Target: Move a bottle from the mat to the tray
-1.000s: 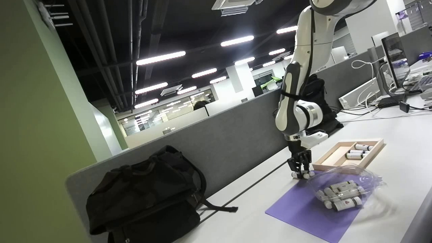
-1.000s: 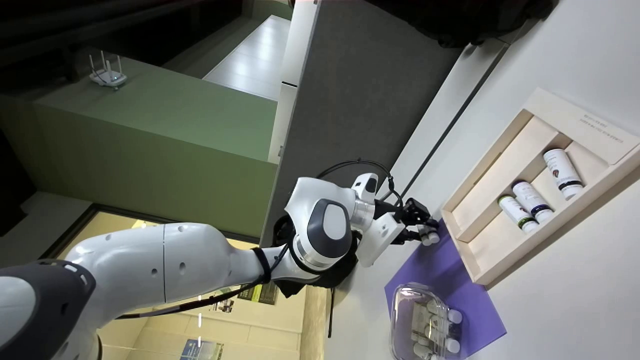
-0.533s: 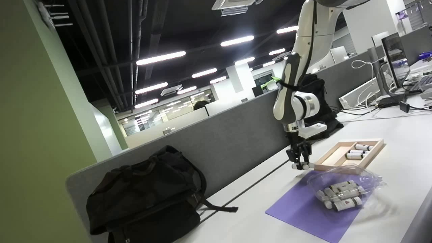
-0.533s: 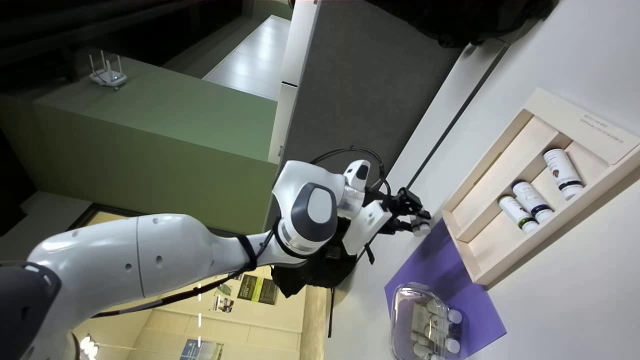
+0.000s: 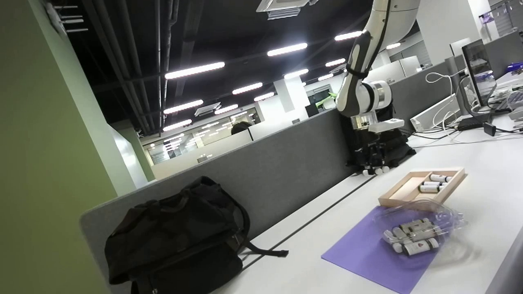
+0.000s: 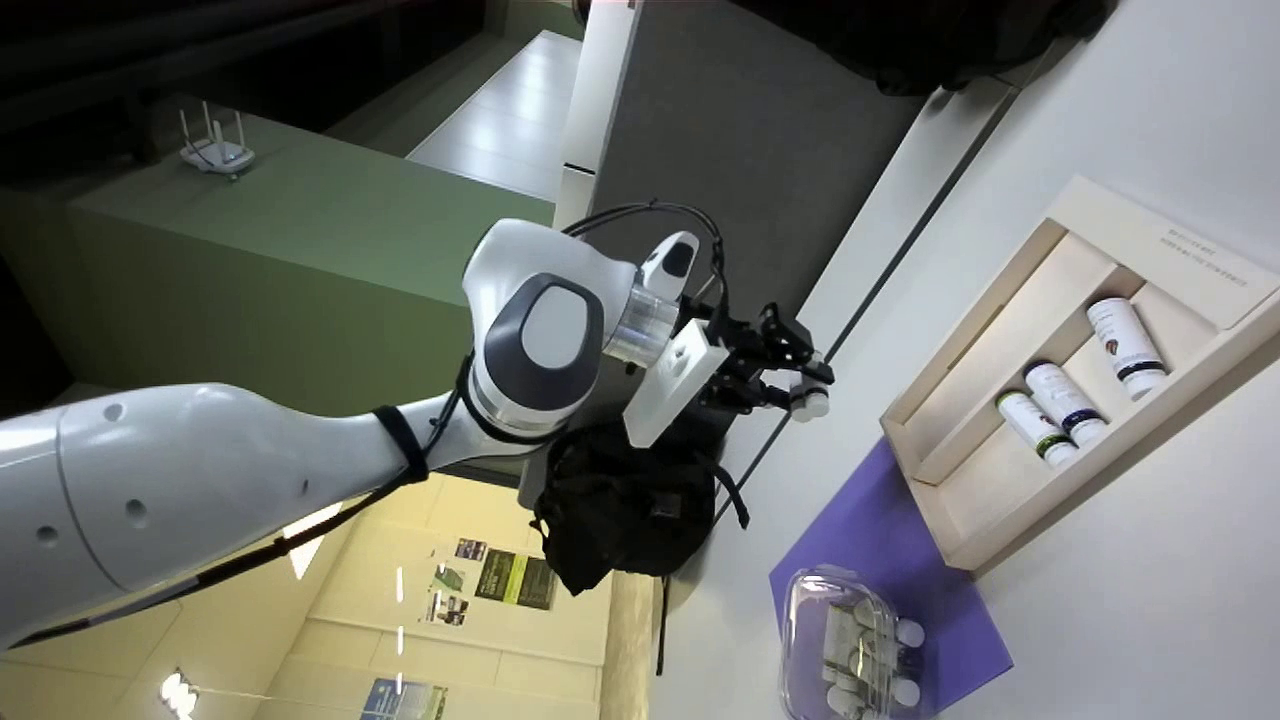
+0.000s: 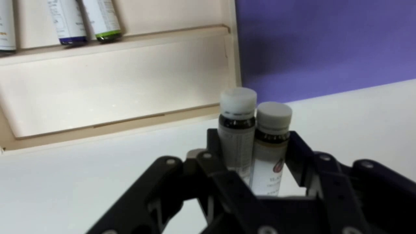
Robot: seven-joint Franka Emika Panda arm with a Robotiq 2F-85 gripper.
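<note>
My gripper (image 7: 254, 146) is shut on two white-capped bottles side by side, a left one (image 7: 239, 139) and a right one (image 7: 272, 156), their caps pointing toward the tray. In both exterior views the gripper (image 5: 372, 161) (image 6: 795, 385) holds the bottles (image 5: 379, 170) (image 6: 812, 403) in the air, beyond the mat and apart from the tray. The purple mat (image 5: 363, 261) (image 6: 865, 510) (image 7: 328, 42) lies on the table. The wooden tray (image 5: 394, 201) (image 6: 935, 520) (image 7: 236, 55) adjoins it. Three bottles (image 6: 1125, 340) lie in one side of the tray; its other long compartment is bare.
A clear plastic container (image 5: 449, 216) (image 6: 805, 640) with several bottles stands on the mat. A grey partition (image 5: 282, 163) runs along the table's back. A black backpack (image 5: 175, 237) leans on it, and another black bag (image 6: 620, 510) is behind the arm. A monitor (image 5: 478, 73) stands farther along.
My gripper has risen from the mat's corner with the bottles and moved away from the mat toward the partition. The tray, mat and container have not moved.
</note>
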